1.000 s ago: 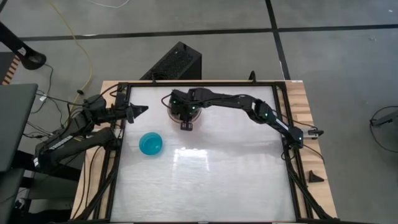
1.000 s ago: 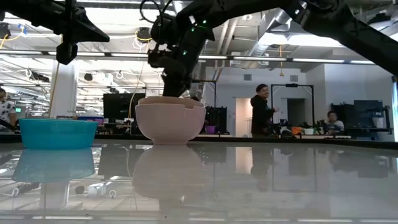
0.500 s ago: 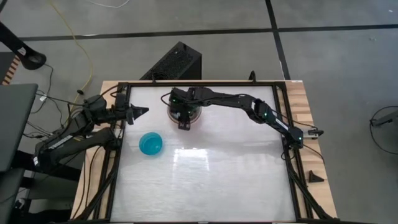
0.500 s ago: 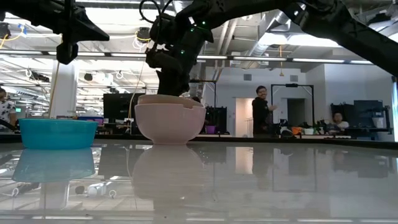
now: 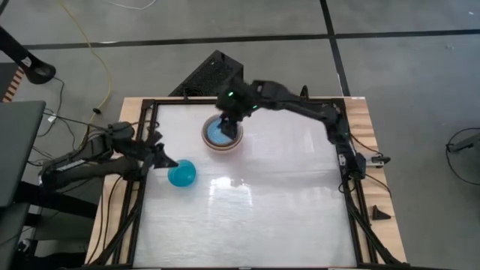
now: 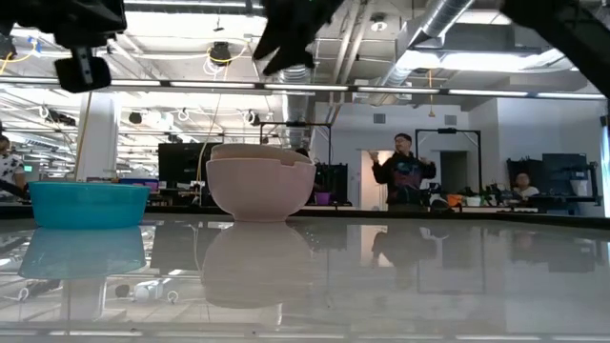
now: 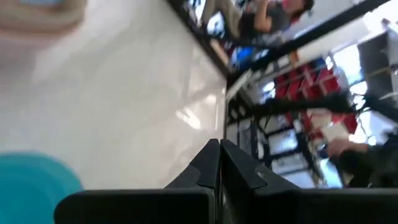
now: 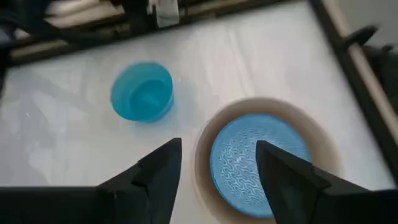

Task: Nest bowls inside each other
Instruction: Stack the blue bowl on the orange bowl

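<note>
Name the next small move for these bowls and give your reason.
Probably the left gripper should open and close on the loose blue bowl. It sits shut right beside that bowl, the only one still alone on the table. The other blue bowl already lies in the stack, and the right gripper is open above it, holding nothing.

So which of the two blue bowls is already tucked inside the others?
The blue bowl at the far side of the table, sitting inside the stacked pale bowls. The other blue bowl stands alone on the table, near the left hand.
</note>
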Tool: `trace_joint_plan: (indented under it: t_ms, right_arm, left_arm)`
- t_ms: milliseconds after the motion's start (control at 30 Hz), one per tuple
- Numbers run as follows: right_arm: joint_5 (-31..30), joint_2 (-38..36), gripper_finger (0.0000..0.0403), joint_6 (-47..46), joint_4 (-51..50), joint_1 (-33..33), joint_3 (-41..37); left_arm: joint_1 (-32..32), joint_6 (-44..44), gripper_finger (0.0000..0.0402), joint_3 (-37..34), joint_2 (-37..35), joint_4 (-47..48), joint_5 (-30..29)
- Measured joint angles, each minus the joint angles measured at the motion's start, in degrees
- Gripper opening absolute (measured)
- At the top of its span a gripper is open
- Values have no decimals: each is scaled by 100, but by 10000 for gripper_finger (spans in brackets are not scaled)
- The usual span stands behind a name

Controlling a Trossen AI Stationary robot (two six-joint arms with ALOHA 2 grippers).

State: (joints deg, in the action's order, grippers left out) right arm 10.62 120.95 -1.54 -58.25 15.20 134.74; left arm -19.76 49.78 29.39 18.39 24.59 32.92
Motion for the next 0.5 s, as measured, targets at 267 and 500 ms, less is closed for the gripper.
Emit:
trace_joint_plan:
  t_ms: [267,500]
  right_arm:
    - [-578,-840,216,-159,-805,57,0]
    - [-1022,-1221,206,-316,-1362,-72,0]
  left_arm:
    - [1417,-692,18,0,479,471,-1252]
    - [2301,-1316,103,0,1799,466,-2359]
